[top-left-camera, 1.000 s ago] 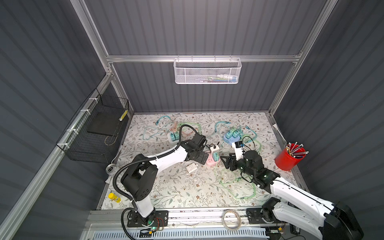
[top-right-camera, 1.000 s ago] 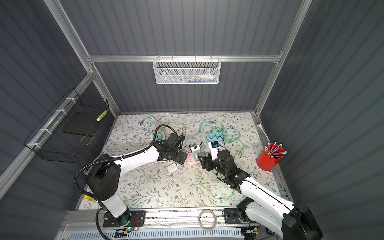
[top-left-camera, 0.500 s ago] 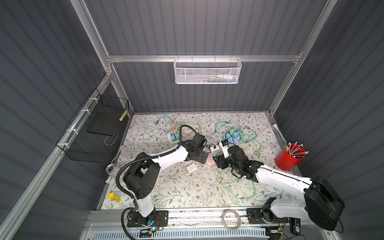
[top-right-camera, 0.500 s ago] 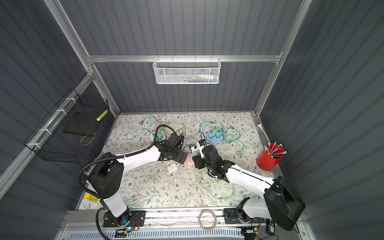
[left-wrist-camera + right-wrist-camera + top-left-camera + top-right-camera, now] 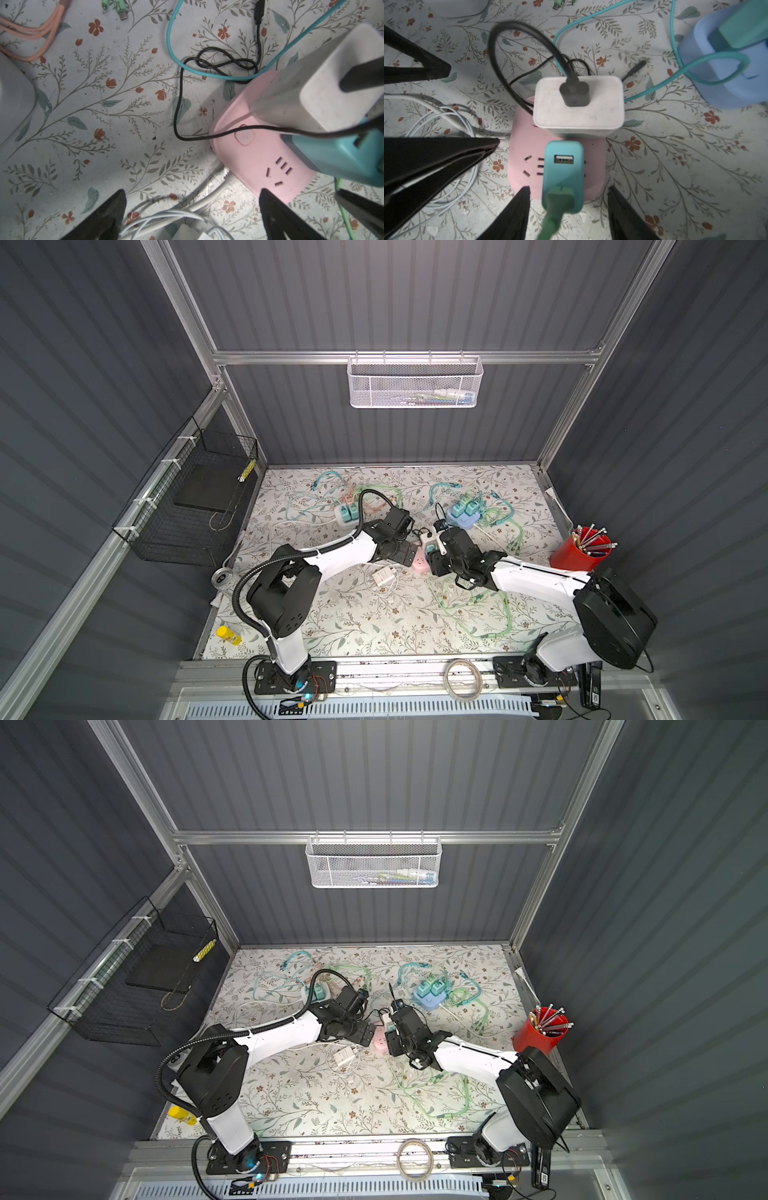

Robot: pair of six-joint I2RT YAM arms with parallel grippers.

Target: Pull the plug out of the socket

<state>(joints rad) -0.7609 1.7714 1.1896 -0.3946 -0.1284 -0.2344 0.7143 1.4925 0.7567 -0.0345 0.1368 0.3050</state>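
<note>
1. Both top views: right gripper [image 5: 434,558] has swung in from 4 o'clock and now stands over the pink socket [image 5: 417,565]; the pull looks close. Left gripper [image 5: 404,555] sits at its 9 o'clock.
2. Left wrist: left jaws wide, empty; one fingertip [image 5: 274,209] at the socket's edge.
3. Right wrist: right jaws narrowing, straddling the teal plug [image 5: 562,166], gaps both sides, no grip yet. Plug seated, white adapter [image 5: 579,108] just beside.

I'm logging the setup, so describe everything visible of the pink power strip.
The pink power strip lies flat on the floral table, a rounded, plastic-looking block. Its top has a square button and one free set of slots. A white charger with a black cable and a teal adapter with a green cable stand plugged into it. A white cord leaves its side.
</note>
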